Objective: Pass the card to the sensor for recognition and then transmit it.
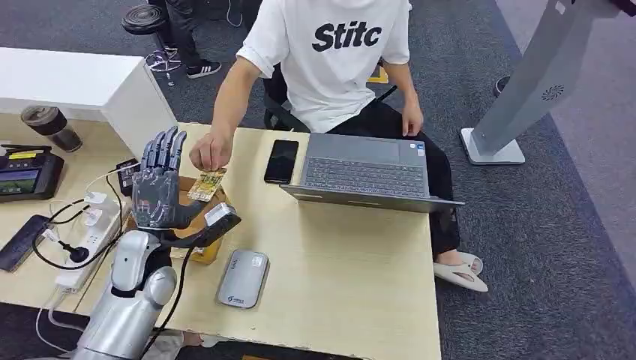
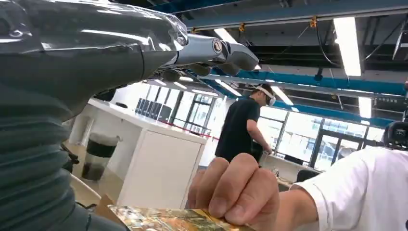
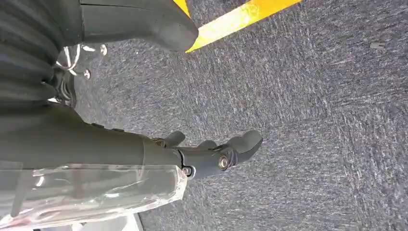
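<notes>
Head view, left hand: the left hand point(image 1: 159, 180) is raised over the left part of the counter point(image 1: 352, 255), fingers spread and pointing up, holding nothing.
Head view, card: the card point(image 1: 207, 184), gold-patterned, is pinched in the person's hand point(image 1: 210, 154), just beside the robot's fingers point(image 1: 166, 150); contact cannot be told.
Head view, sensor: a grey flat device point(image 1: 243, 279) lies on the counter near the front edge, below the card and apart from it.
Head view, surroundings: a cardboard box point(image 1: 196, 225) sits under the left hand; a black phone point(image 1: 281, 160) lies beside an open laptop point(image 1: 369, 171); a power strip point(image 1: 91, 238) with cables lies to the left.
Left wrist view, hand: the left hand point(image 2: 144, 53) shows fingers extended, nothing between them.
Left wrist view, card: the card point(image 2: 163, 219) is held at a slant by the person's hand point(image 2: 235, 192), close to the robot's palm.
Left wrist view, background: a cup point(image 2: 98, 156) stands beside a white cabinet point(image 2: 161, 171).
Right wrist view, hand: the right hand point(image 3: 211, 154) hangs over grey carpet point(image 3: 312, 120), fingers loosely extended and apart, holding nothing; a yellow floor stripe point(image 3: 235, 19) runs nearby.
</notes>
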Action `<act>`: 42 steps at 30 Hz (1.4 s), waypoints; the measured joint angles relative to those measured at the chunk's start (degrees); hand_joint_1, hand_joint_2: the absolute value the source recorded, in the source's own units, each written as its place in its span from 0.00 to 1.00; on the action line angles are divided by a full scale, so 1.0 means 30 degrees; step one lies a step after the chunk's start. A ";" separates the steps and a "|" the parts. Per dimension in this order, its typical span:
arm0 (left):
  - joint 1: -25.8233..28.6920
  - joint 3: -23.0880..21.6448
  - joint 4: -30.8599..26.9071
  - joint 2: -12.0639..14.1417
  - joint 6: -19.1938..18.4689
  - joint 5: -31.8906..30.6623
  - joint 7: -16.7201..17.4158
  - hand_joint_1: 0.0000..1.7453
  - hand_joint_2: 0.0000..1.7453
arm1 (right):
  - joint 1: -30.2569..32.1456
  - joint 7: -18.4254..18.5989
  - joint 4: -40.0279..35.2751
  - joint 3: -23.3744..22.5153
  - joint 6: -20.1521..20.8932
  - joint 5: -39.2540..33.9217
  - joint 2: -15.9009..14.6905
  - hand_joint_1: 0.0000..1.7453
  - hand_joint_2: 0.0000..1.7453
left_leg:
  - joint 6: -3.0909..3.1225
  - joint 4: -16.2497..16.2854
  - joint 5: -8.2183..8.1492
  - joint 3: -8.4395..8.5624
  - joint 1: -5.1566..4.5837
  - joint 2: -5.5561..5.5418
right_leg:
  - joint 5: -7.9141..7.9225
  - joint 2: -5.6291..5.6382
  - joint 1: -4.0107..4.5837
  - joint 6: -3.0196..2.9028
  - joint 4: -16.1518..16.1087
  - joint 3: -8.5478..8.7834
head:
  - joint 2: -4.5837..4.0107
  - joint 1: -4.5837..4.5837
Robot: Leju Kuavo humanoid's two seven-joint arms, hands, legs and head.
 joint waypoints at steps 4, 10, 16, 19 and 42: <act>0.0192 -0.0087 0.0066 0.0065 -0.0305 -0.0131 0.0196 1.00 1.00 | 0.0007 0.0000 -0.0073 -0.0007 0.0007 0.0625 0.0066 0.00 1.00 | -0.0001 -0.0003 0.0000 -0.0002 0.0000 0.0006 | 0.0000 0.0000 0.0000 0.0000 0.0001 0.0002 | 0.0000 0.0000; 0.0765 -0.0087 0.0146 0.0343 -0.0321 -0.0153 0.0299 1.00 1.00 | 0.0009 0.0000 -0.0073 -0.0007 0.0007 0.0860 0.0066 0.00 1.00 | -0.0001 -0.0003 0.0000 -0.0011 0.0002 0.0001 | 0.0000 -0.0003 0.0002 -0.0001 0.0001 -0.0010 | 0.0000 0.0000; 0.0889 -0.0087 0.0255 0.0357 -0.0306 -0.0219 0.0160 1.00 1.00 | -0.0004 -0.0044 -0.0073 -0.0102 0.0000 0.0787 0.0066 0.00 1.00 | -0.0001 -0.0002 0.0000 -0.0017 0.0002 -0.0001 | 0.0000 -0.0006 0.0001 0.0000 0.0001 -0.0010 | 0.0000 0.0000; 0.0888 -0.0087 0.0262 0.0423 -0.0306 -0.0248 0.0160 1.00 1.00 | -0.0008 -0.0044 -0.0073 -0.0117 0.0000 0.0787 0.0073 0.00 1.00 | 0.0000 -0.0003 0.0001 -0.0018 0.0002 -0.0002 | 0.0000 -0.0011 0.0001 0.0000 0.0001 -0.0009 | 0.0000 0.0000; 0.2042 -0.2609 -0.3098 0.1129 -0.3178 0.0132 0.0277 1.00 1.00 | -0.0370 -0.0751 -0.0270 -0.1530 0.0007 0.1771 0.1086 0.00 1.00 | -0.0001 -0.0002 0.0002 -0.0022 0.0002 -0.0004 | -0.0002 -0.0017 0.0002 0.0001 0.0000 -0.0010 | 0.0000 -0.0015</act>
